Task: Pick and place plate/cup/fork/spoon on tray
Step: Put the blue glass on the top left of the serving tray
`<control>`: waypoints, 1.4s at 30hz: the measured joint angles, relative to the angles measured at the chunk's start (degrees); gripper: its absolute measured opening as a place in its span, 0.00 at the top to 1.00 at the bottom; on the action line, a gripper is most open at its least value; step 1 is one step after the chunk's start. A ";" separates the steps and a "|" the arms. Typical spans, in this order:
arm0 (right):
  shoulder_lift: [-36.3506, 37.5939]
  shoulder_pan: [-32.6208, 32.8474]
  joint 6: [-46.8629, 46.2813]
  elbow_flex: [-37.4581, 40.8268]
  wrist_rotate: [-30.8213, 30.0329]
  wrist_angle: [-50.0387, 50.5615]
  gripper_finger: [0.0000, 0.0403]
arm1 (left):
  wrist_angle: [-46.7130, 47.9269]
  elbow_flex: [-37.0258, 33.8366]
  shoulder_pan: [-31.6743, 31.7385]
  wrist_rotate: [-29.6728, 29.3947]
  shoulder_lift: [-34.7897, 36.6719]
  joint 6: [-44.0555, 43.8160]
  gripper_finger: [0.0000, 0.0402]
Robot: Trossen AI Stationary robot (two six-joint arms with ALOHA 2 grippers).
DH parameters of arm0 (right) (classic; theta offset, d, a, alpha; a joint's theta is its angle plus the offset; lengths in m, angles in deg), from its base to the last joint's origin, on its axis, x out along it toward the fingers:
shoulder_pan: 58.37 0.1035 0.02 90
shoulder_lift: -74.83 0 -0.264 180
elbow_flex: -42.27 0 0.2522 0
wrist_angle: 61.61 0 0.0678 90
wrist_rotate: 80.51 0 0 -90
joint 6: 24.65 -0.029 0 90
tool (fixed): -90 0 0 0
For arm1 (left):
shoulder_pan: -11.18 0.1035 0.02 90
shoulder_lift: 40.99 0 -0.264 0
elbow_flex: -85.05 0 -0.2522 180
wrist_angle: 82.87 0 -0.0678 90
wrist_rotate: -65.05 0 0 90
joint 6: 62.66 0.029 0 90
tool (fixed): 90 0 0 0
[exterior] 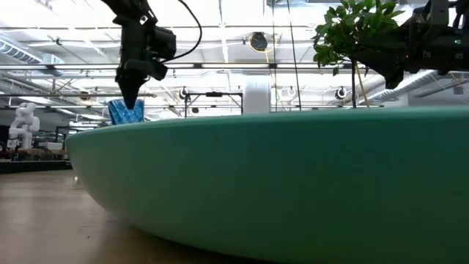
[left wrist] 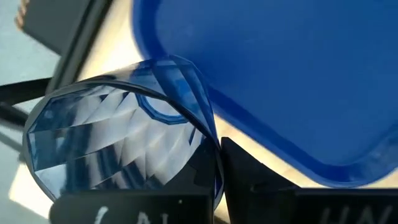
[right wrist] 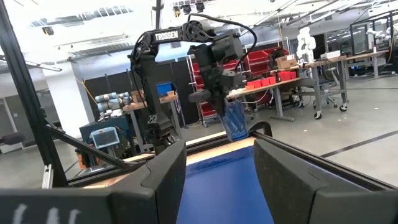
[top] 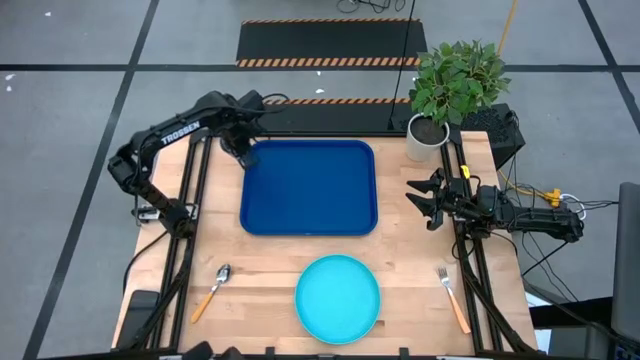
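Note:
The cup (left wrist: 118, 143), a see-through light blue faceted tumbler, hangs under my left gripper (top: 243, 155), which is shut on it by the tray's far left corner. The low view shows cup (exterior: 126, 111) and gripper (exterior: 132, 99) in the air. The dark blue tray (top: 308, 187) lies flat mid-table. The cyan plate (top: 338, 298) rests near the front edge, with the spoon (top: 212, 291) to its left and the fork (top: 452, 298) to its right. My right gripper (top: 420, 200) waits open at the table's right side. My left gripper holds the cup by its wall at the rim (left wrist: 211, 155), with one finger (left wrist: 130, 208) inside the cup and the other (left wrist: 280, 186) outside. The fingers point down from above. The cup (right wrist: 235, 121) hangs tilted below them, lifted clear of table and tray.
A potted plant in a white pot (top: 430, 135) stands at the far right corner, beside the tray. The plate's rim (exterior: 278, 183) fills most of the low view. Bare wood lies left and right of the tray.

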 joint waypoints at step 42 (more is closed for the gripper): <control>0.01 -0.01 1.05 0.00 -0.20 0.06 0.55 | 2.38 12.00 -6.67 -0.18 -10.42 -1.69 0.98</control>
